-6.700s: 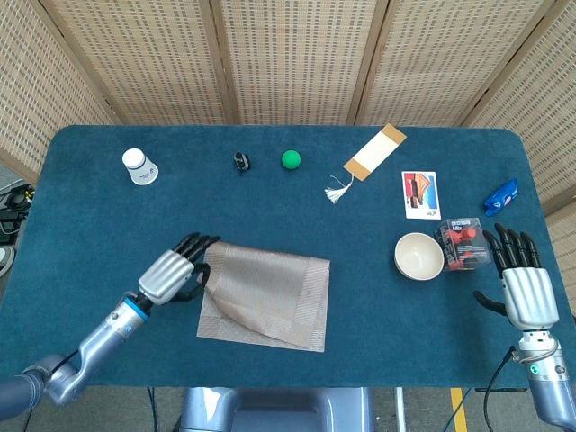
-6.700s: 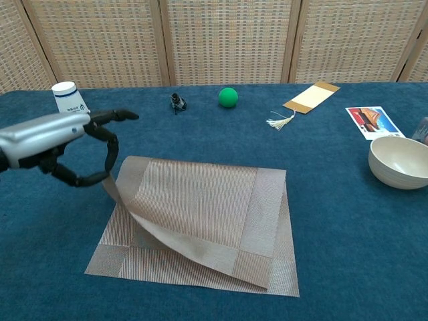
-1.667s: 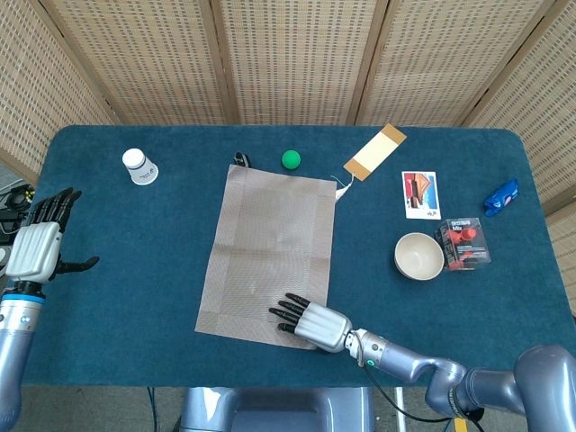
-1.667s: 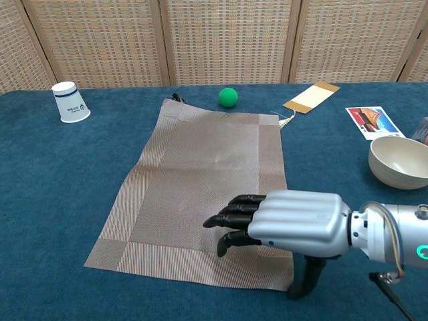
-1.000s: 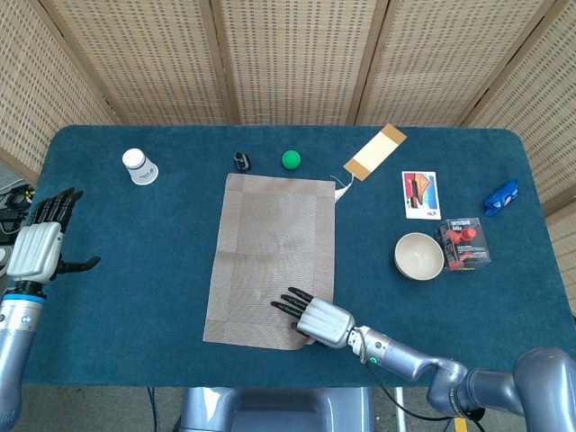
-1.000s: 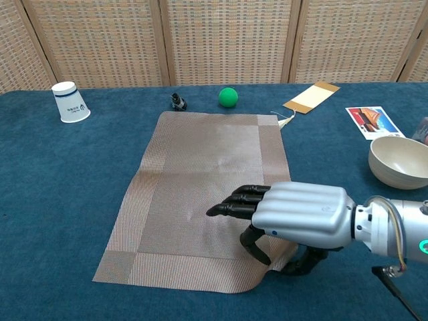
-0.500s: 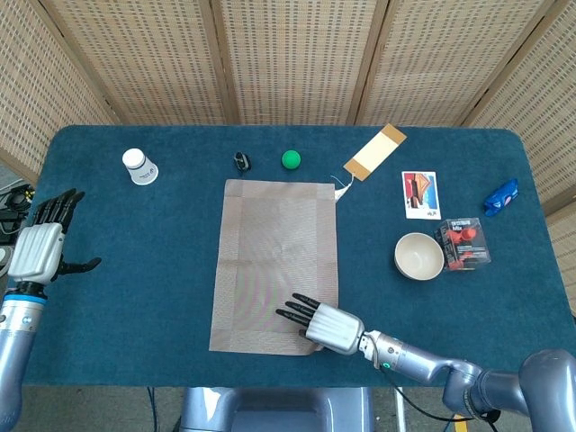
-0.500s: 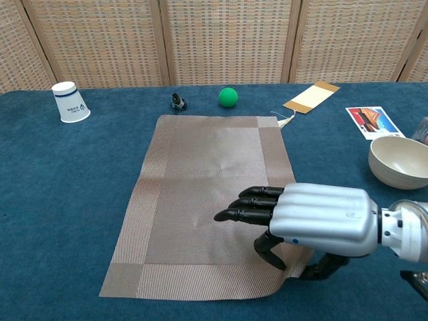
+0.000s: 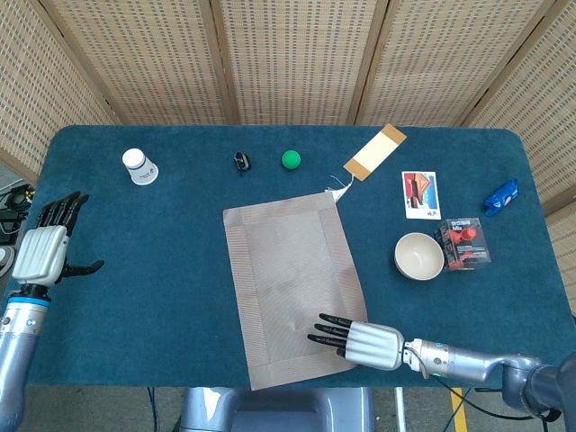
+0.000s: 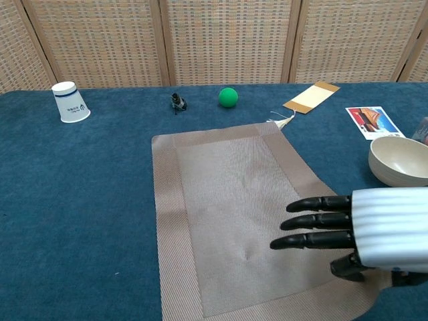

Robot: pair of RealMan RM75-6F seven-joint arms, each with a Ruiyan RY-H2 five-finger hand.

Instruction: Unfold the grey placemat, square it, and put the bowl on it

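Folding woven-cane screen, wooden-framed panels (image 9: 297,58), directly behind dark blue felt-covered table (image 9: 117,297); even, soft light.

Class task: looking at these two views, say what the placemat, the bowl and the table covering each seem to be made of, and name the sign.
Placemat: apparently woven vinyl or fibre, matte; fine ribbed weave with a banded border.
Bowl: looks like ceramic or melamine, smooth cream surface.
Table covering: seemingly felt or short-pile fabric, fuzzy dark-blue texture.
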